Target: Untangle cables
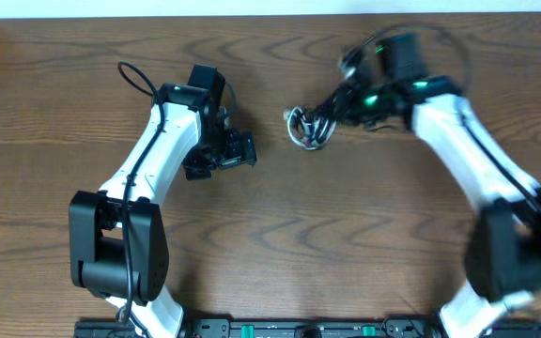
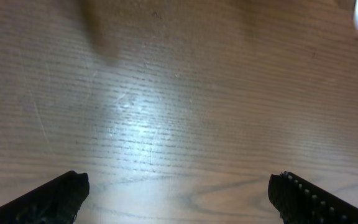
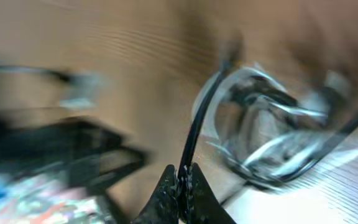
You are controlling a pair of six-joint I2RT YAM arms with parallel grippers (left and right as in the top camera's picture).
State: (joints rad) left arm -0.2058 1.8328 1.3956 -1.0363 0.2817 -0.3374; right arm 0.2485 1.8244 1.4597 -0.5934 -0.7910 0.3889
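- We saw the cables [image 1: 305, 128] bunched in a small tangle toward the far edge of the table [image 1: 270, 253], about midway between its left and right edges.
- Our right gripper [image 3: 183, 182] was pinched tight on one black cable [image 3: 194, 127], which ran up from the fingertips into the tangle. That view was badly smeared, so we could only say it was probably a single strand.
- If the pinch had caught only the edge of that cord, a pull could have let it slip out, leaving the cables as tangled as they were.
- Nothing pinned the rest of the cables down. We judged that a pull might drag the whole lot across the table instead of drawing one strand free, and might cinch the loops tighter.
- Our left gripper [image 1: 239, 150] hung with its jaws wide apart and empty over bare wood, well apart from the cables on their left side. From there it was too far away to anchor them.
- A hard tug toward the far edge risked carrying the cables off the table.
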